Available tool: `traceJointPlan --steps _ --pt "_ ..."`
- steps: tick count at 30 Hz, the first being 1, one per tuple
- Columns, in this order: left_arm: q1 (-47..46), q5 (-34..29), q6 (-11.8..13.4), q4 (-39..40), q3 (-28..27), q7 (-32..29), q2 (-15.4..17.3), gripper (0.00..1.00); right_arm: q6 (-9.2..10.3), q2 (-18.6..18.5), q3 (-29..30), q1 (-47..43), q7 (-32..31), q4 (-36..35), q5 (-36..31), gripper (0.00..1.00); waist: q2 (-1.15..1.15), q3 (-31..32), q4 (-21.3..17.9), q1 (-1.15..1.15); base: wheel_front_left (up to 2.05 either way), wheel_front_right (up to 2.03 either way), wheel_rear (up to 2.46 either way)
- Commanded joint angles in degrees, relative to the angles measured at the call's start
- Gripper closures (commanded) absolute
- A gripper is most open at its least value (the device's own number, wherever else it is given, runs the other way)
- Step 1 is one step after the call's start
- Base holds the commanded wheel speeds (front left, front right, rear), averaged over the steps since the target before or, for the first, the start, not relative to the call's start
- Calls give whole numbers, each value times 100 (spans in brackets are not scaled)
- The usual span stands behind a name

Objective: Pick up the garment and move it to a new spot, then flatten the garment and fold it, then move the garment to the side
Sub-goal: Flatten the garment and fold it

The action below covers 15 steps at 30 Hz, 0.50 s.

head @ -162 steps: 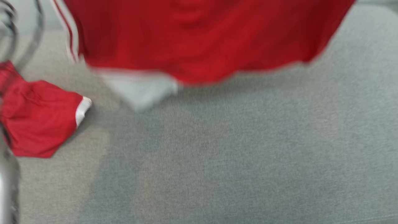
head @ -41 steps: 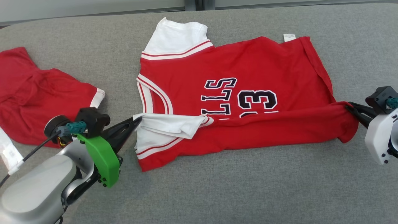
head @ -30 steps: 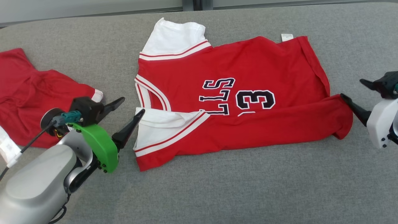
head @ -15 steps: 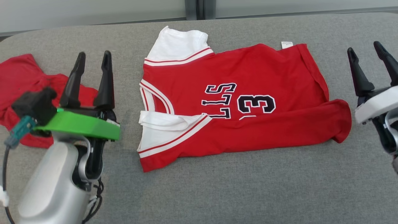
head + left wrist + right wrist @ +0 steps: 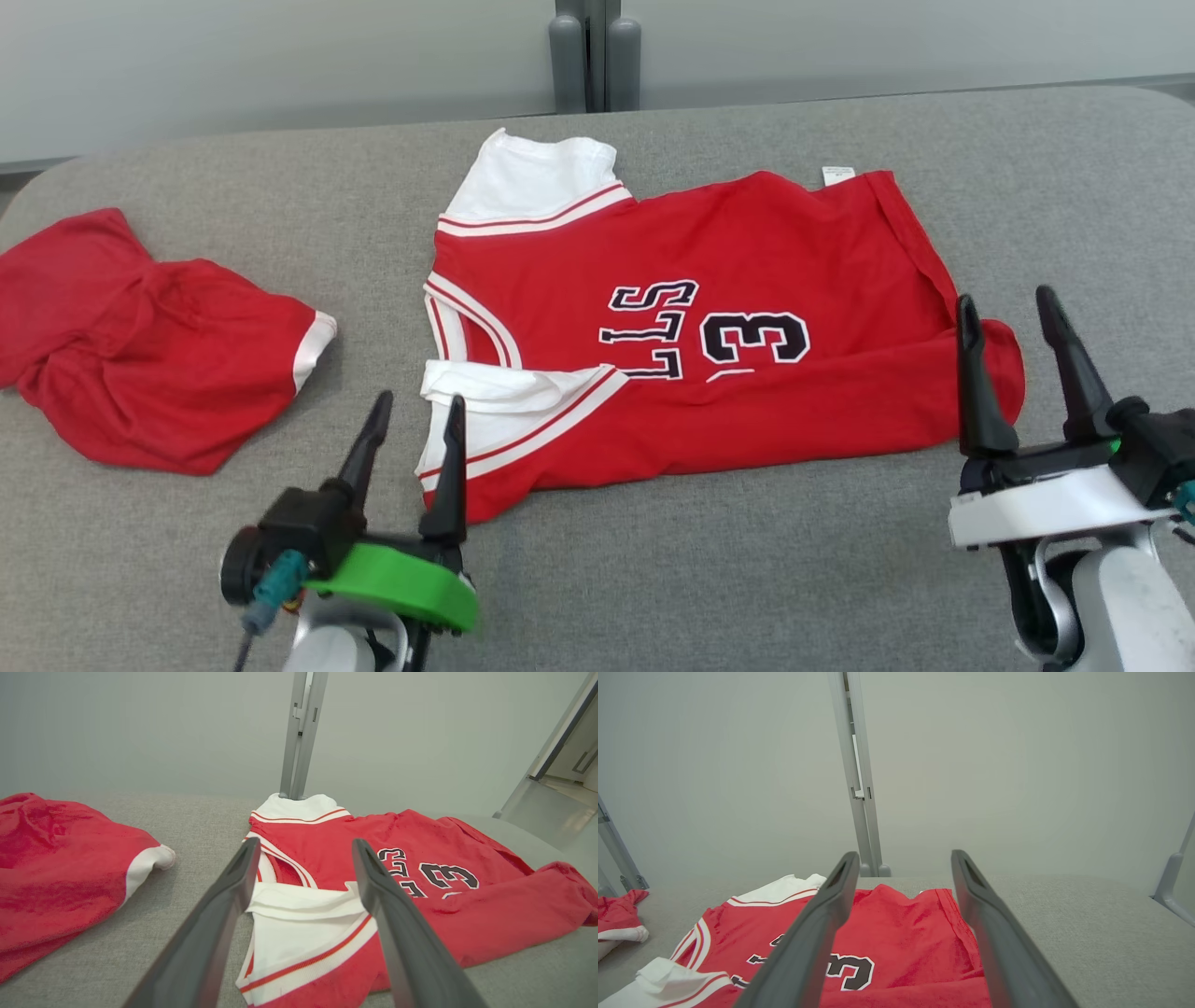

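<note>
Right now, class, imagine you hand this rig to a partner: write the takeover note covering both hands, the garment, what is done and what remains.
Left hand: open, empty, by the collar end of the jersey.
Right hand: open, empty, by its hem end.
Done: jersey lies on the grey surface, near long edge folded over once.
Left: finish folding, then move it aside.
Second red garment lies at far left.

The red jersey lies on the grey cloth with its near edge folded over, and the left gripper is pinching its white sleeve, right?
Not quite. The left gripper is open and pinches nothing, as the left wrist view shows; the white sleeve lies free. The red jersey does lie on the grey cloth with its near edge folded over.
</note>
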<state>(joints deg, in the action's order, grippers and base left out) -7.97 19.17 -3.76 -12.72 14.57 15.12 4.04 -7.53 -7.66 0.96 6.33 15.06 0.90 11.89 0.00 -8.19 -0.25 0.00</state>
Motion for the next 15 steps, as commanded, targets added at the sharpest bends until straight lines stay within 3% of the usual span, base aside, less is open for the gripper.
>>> traceJointPlan --steps 1,15 --pt "244 -132 79 -156 22 1 -36 0 9 62 8 -222 14 -21 -29 0 0 232 -54 0 0 0 0" --pt "26 -429 346 -1277 55 1 -107 0 9 112 -29 -421 14 -145 19 0 0 266 -255 0 0 0 0"
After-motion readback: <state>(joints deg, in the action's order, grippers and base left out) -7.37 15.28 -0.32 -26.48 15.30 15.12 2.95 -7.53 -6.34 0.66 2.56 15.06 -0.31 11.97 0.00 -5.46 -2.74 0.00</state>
